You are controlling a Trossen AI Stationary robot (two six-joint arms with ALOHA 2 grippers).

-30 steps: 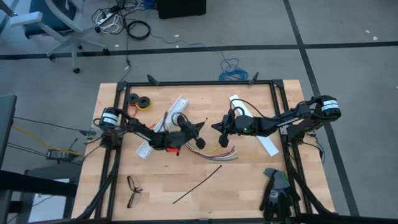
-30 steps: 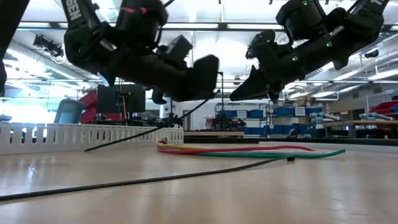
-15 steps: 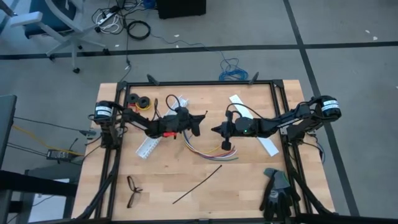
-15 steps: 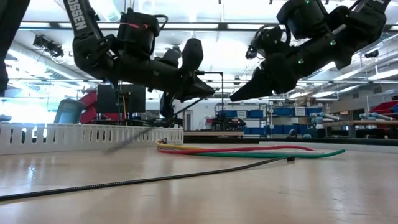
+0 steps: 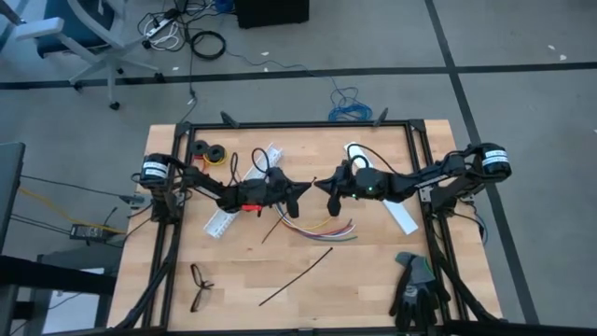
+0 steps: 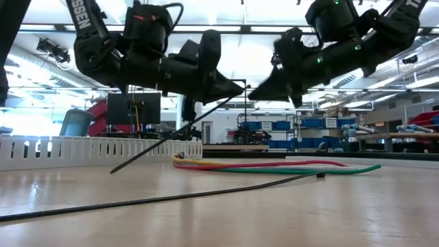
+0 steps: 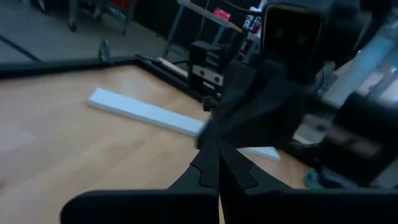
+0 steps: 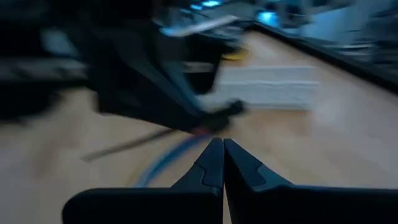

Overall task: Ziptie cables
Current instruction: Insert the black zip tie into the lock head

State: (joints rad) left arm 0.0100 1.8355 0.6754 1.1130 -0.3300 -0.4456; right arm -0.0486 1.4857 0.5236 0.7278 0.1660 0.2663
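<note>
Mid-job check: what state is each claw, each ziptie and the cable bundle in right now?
left claw: shut on a thin black plastic ziptie, in the air.
right claw: shut, holding nothing visible, tip facing the left claw.
held ziptie: hanging aslant.
second black ziptie: lying flat, untouched.
loose bundle of coloured cables: lying spread, untied.

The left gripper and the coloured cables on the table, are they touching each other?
Apart. The low view shows the left gripper up in the air, shut on a ziptie, with clear space down to the cables lying flat on the table.
</note>
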